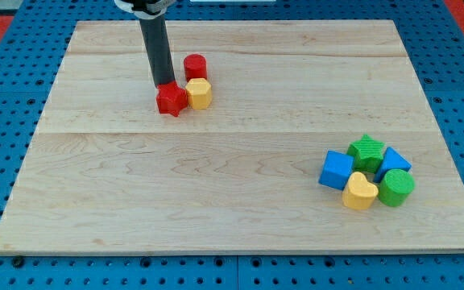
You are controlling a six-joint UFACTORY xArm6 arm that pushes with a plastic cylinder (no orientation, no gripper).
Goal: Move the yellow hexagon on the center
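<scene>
The yellow hexagon (199, 93) lies in the upper left part of the wooden board (240, 193). A red star (171, 99) touches its left side, and a red cylinder (195, 67) stands just above it. My tip (165, 84) is at the top edge of the red star, just left of the yellow hexagon and the red cylinder. The dark rod rises from there to the view's top.
A cluster sits at the right: a blue cube (337, 170), a green star (366, 151), a blue block (393, 161), a green cylinder (395, 188) and a yellow heart (360, 192). A blue pegboard (6, 161) surrounds the board.
</scene>
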